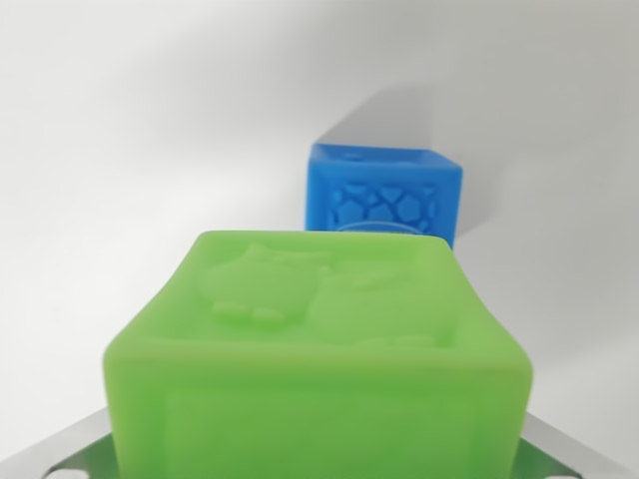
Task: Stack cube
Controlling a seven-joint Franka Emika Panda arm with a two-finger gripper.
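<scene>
so your green cube [319,349] fills the bottom of the wrist view, sitting right up against the camera, which reads like it's being carried. metal bits [559,449] peek out at both lower corners, probably the fingers, but you honestly can't tell if they're clamped on it. the blue cube [384,195] sits further back on the white worktop [130,150], well apart, likely your stacking target.

Bare staged test bench, likely a lab, plain seamless matte white surface [120,200] all around the claw, soft green embossed rubber toy cube [319,349] close before it, matching blue embossed cube [384,195] beyond, nothing domestic
</scene>
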